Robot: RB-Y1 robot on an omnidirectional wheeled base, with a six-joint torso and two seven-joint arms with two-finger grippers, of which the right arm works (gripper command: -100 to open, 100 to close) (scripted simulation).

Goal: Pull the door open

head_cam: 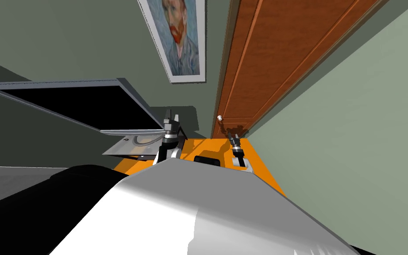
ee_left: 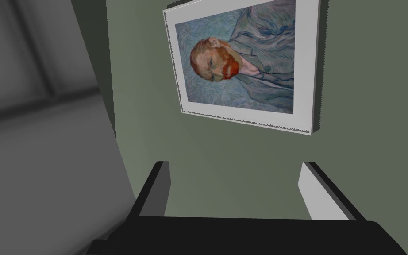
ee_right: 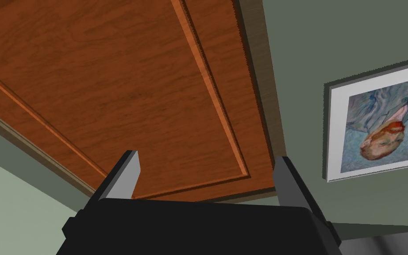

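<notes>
A brown wooden door (head_cam: 278,57) with raised panels stands shut ahead, between green walls. Its small white knob (head_cam: 219,117) sits low on the door's left edge. My right gripper (head_cam: 231,132) is just right of the knob and short of it, apart from the door. In the right wrist view this gripper (ee_right: 205,177) is open with nothing between its fingers, and the door panel (ee_right: 123,84) lies beyond them. My left gripper (head_cam: 171,116) is raised left of the door, and in its wrist view the left gripper (ee_left: 234,190) is open and empty.
A large black screen in a grey frame (head_cam: 79,104) tilts over a grey stand (head_cam: 128,149) on my left. A framed portrait (head_cam: 181,40) hangs left of the door. The floor (head_cam: 207,148) is grey, and a green wall (head_cam: 353,133) runs close along my right.
</notes>
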